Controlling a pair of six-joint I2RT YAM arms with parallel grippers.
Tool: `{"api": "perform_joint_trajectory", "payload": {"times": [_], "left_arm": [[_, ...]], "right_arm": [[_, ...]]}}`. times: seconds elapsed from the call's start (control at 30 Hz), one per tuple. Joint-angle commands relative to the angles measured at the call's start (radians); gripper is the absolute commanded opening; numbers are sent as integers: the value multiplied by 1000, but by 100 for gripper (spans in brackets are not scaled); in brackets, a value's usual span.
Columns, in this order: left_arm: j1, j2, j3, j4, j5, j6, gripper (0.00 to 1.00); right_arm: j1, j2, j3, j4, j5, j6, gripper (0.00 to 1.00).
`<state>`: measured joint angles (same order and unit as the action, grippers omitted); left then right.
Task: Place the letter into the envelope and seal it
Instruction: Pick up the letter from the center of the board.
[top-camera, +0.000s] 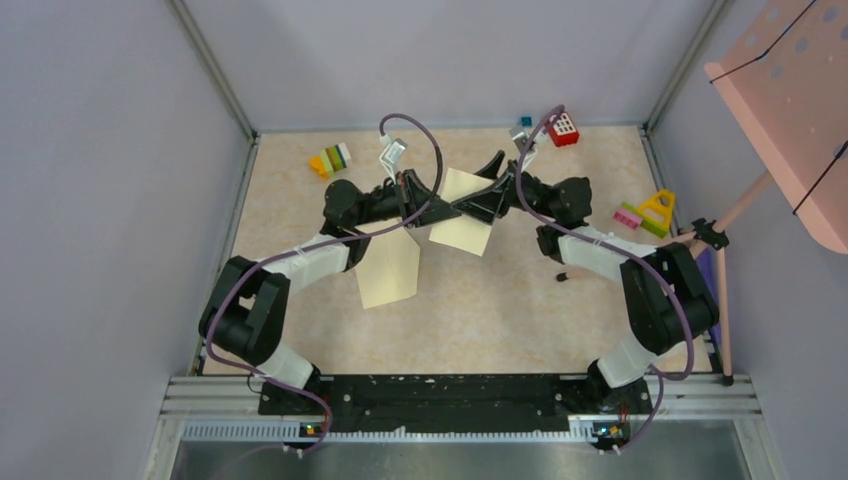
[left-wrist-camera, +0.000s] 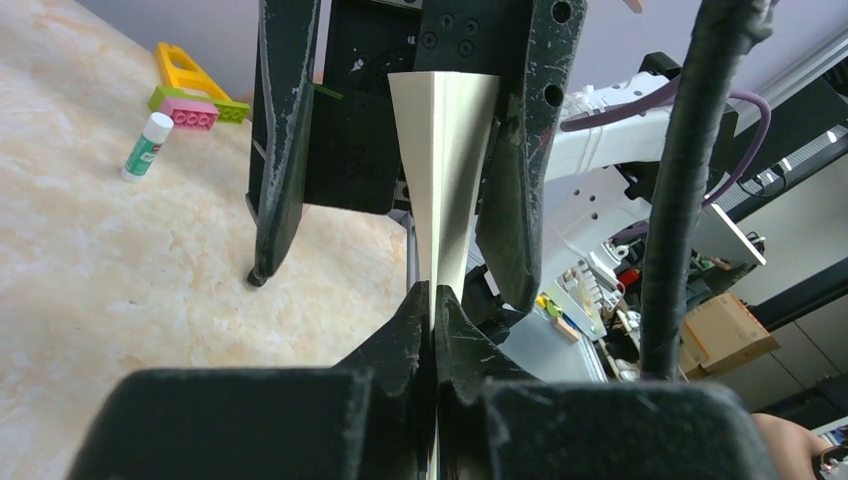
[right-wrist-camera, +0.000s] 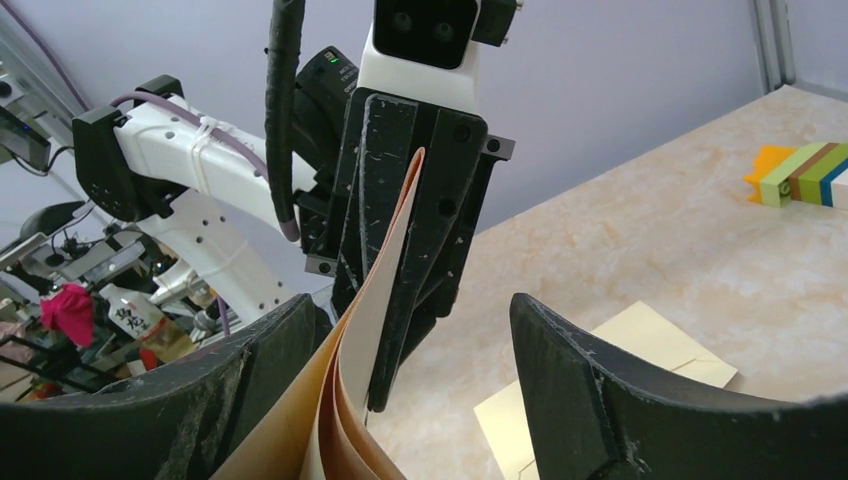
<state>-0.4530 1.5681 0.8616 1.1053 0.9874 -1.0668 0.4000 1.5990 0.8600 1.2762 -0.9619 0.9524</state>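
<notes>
- You've got 2 grippers: left gripper (left-wrist-camera: 433, 296), right gripper (top-camera: 483, 188).
- 1 envelope (top-camera: 388, 273), 1 letter (top-camera: 465, 236).
- 3 toy block clusters (top-camera: 331, 160), 1 glue stick (left-wrist-camera: 147, 147).

Overhead from behind, close wrist views facing

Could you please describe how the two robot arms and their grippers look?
The left arm and right arm share white and black segments, with purple cables tied along them. The left gripper and right gripper are matte black and scratched.

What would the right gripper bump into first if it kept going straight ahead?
Likely the left gripper, facing it and pinching the folded letter lying between the right gripper's open fingers.
</notes>
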Motion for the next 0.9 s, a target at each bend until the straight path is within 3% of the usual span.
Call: {"api": "perform_joint_trajectory", "payload": {"times": [0.0,0.2,0.33,0.67,0.87], "left_arm": [[-4,-4,45,2,0,33,5],[-3,-14,50,-57,-8,69,8],[4,-27,48,-104,-28,100,0],[56,-56,21,-201,-124,152,0],[57,-53,19,-203,-133,147,0]], "right_arm": [[30,-1,46,41,20,-8,70],[31,-16,47,-25,25,-55,70],[20,-52,43,-100,16,-109,70],[-38,-168,-7,-151,-56,-114,70],[-36,-139,-37,-106,-43,-95,66]]}}
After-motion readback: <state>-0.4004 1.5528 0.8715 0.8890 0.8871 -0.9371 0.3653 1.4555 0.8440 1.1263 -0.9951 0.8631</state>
